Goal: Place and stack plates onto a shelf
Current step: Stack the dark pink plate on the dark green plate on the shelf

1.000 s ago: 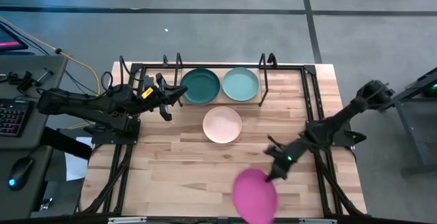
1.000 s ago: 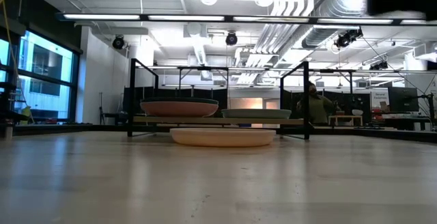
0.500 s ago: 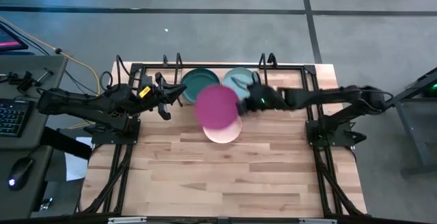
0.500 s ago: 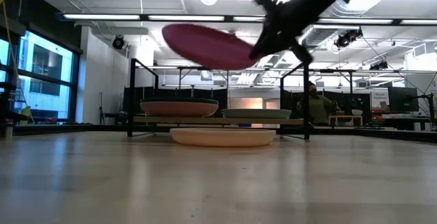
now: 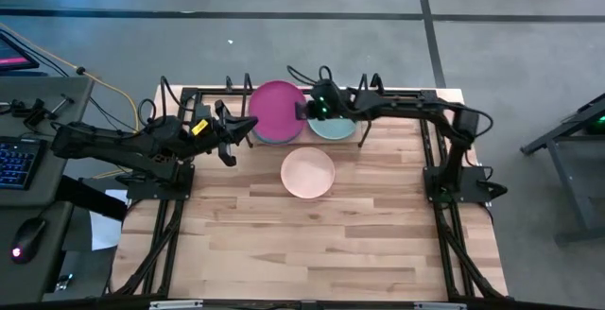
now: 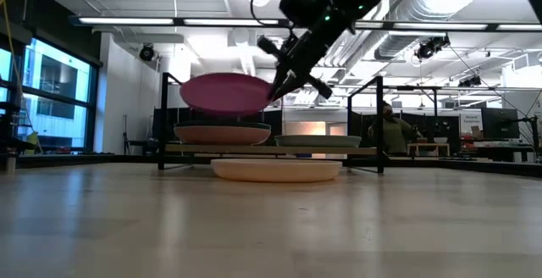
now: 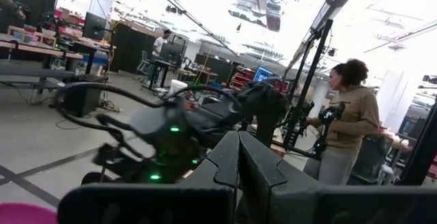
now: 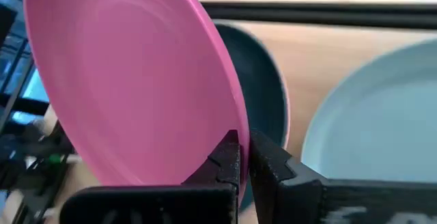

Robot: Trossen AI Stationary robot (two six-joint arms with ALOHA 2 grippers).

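Magenta plate (image 5: 277, 101) held above the dark green plate (image 8: 263, 108).
Its rim is pinched by the right gripper (image 5: 305, 111); the left gripper (image 5: 248, 130) is pressed together nearby.

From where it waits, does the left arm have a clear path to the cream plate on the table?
Probably yes. The left hand waits beside the rack, and the round cream plate lies bare on the wooden table in front of it. The right hand holds the magenta plate farther back, over the rack.

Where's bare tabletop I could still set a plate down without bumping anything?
The wood in front of the light pink plate is bare to the near edge. The shelf is crowded: the right gripper holds the magenta plate over the dark green plate, beside the teal plate.
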